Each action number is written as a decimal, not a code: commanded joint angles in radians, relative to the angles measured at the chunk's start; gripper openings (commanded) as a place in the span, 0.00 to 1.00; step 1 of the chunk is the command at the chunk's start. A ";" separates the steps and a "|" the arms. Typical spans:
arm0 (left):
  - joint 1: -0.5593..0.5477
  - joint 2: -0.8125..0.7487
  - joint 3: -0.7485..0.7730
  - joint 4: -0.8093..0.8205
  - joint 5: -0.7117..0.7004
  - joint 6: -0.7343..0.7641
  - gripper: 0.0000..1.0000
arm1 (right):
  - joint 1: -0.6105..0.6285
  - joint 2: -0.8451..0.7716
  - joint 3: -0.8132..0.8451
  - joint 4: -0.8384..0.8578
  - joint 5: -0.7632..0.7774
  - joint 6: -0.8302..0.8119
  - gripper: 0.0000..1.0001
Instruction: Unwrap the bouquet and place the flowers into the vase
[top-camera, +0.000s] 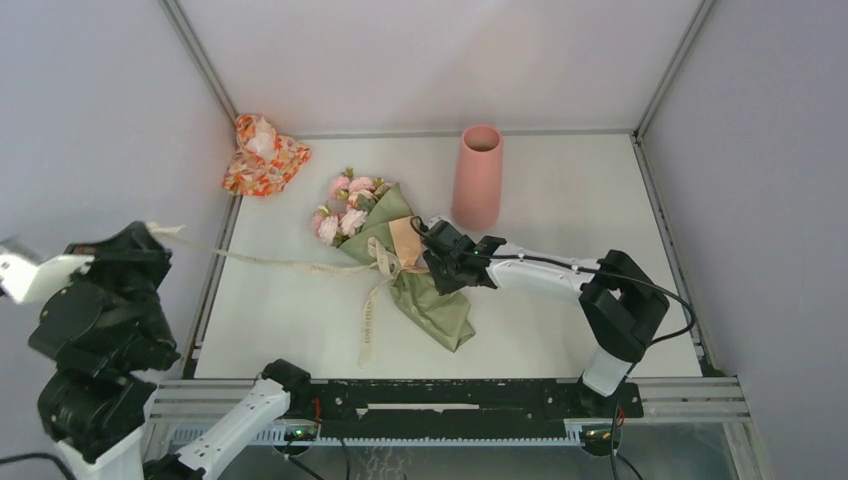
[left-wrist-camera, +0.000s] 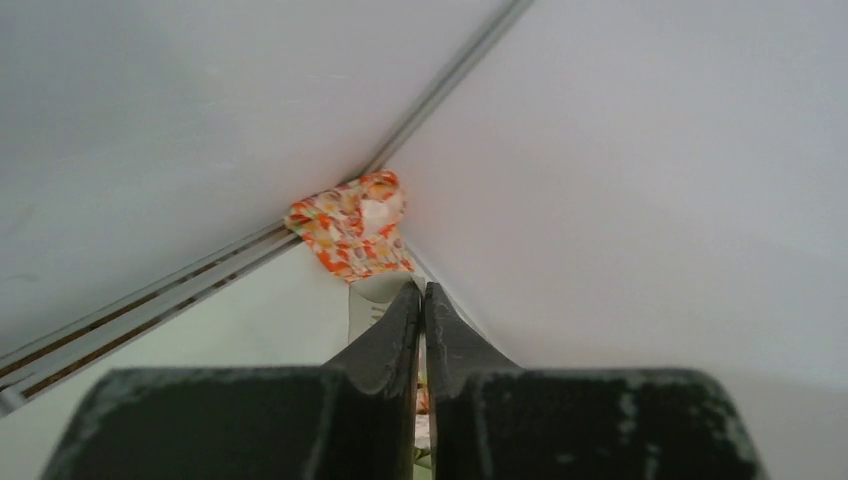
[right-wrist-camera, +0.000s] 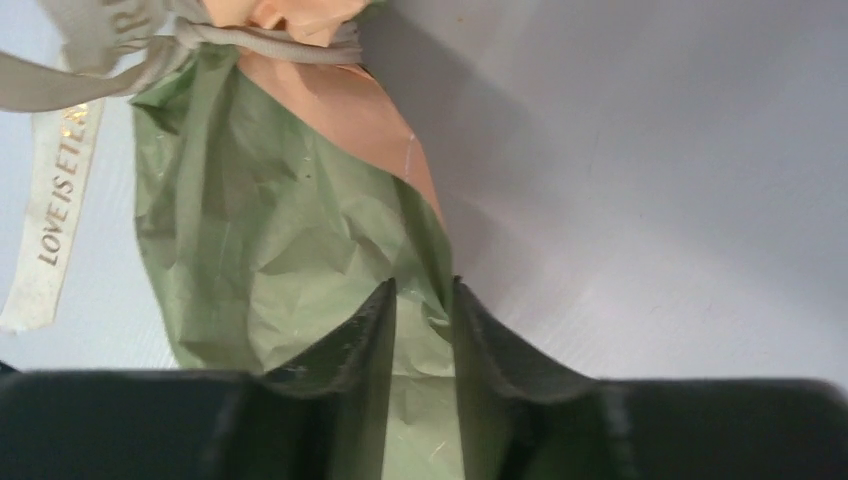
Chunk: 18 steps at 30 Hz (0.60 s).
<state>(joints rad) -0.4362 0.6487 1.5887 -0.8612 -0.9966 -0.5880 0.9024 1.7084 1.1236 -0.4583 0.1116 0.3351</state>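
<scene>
There is one bouquet, one vase, one small orange-and-white flowery bundle and two arms.

The bouquet lies on its side in the middle of the white worktop. Its paper is olive green outside with a tan-orange sheet inside, and it is crinkled. The flowers are pink and bunched at the wide end, which points to the far left. They are too close together to count for sure. The narrow end points to the near right. One cream ribbon with gold letters is tied round the middle. One tail hangs toward the near edge. The other tail is pulled in a long line out to the left.

The vase is a tall salmon-pink tube. It stands upright near the bouquet, on its far right side. The bundle sits in the far left corner.

The left gripper is lifted high, out past the left edge of the worktop. Its fingers are pressed together on the end of the long ribbon tail.

The right arm reaches low across the worktop from the right. The right gripper is down on the green paper, just below the knot. Its fingers are a little apart with paper showing in the gap. I cannot tell if they are pinching it.
</scene>
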 joint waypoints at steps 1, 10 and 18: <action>0.005 -0.069 0.011 -0.190 -0.247 -0.165 0.11 | -0.004 -0.118 0.029 0.026 0.006 -0.017 0.42; 0.005 -0.081 -0.166 -0.186 -0.145 -0.187 0.24 | 0.014 -0.097 0.159 0.064 -0.084 -0.011 0.49; 0.005 -0.054 -0.393 -0.128 0.088 -0.234 0.25 | 0.066 0.061 0.334 0.061 -0.158 -0.028 0.46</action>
<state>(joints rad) -0.4362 0.5850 1.2804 -1.0145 -1.0256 -0.7700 0.9394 1.7119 1.3724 -0.4221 0.0090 0.3267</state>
